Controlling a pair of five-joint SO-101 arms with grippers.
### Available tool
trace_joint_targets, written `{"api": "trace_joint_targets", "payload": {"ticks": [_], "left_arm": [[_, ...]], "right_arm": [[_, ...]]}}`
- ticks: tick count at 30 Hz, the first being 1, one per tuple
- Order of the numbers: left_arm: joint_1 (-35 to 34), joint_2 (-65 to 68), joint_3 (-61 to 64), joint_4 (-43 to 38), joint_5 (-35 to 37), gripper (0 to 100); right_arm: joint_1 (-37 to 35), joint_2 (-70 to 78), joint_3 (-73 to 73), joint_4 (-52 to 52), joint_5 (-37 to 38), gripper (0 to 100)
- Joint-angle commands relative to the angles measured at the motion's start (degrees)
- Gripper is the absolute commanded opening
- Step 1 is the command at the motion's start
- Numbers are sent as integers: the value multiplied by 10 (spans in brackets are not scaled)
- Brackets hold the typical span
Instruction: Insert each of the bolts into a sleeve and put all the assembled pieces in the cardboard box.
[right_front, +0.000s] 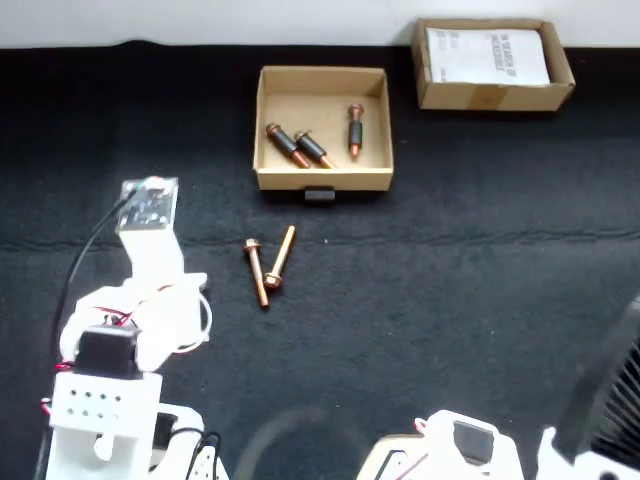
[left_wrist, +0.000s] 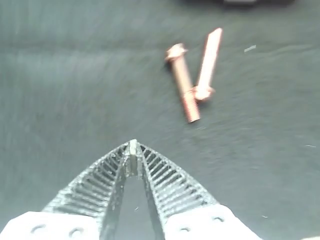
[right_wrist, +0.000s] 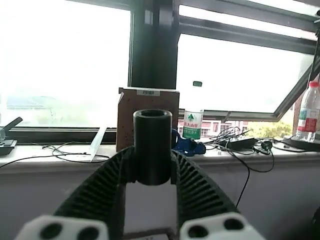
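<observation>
Right end effector (right_wrist: 151, 166) around upright sleeve (right_wrist: 152, 142)

A black cloth-covered table (right_front: 480, 330) carries, toward its far right, a shallow brown cardboard tray (right_front: 490, 97) with a white printed paper sheet (right_front: 487, 55) lying flat inside. In the right wrist view, a white windowsill (right_wrist: 60, 162) holds a tall brown cardboard carton (right_wrist: 125, 115), a clear plastic bottle with a green label (right_wrist: 193, 122) just beside it, tangled black cables (right_wrist: 235, 142) (strung along the ledge), and a second clear bottle with a red cap (right_wrist: 307, 115).
</observation>
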Motion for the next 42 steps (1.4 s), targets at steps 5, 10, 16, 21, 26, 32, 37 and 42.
{"api": "trace_joint_targets", "payload": {"ticks": [5,10,16,21,26,32,37,42], "left_arm": [[141,45,-128,-44,105,10],[154,204,-181,-98,166,10],[151,434,-284,-103,184,9],[136,570,-327,-166,183,9],[106,643,-308,-289,184,9],[107,713,-257,-379,243,9],[121,771,-252,-377,288,9],[138,769,-259,-318,287,9]], "right_arm": [[6,-125,330,2,-90,7],[6,-182,509,-41,-132,7],[6,-271,745,-167,-134,7],[6,-360,953,-282,-129,7],[6,-433,1130,-378,-109,7],[6,-486,1223,-432,-88,7],[6,-486,1236,-444,-85,7],[-8,-486,1279,-479,-85,7]]}}
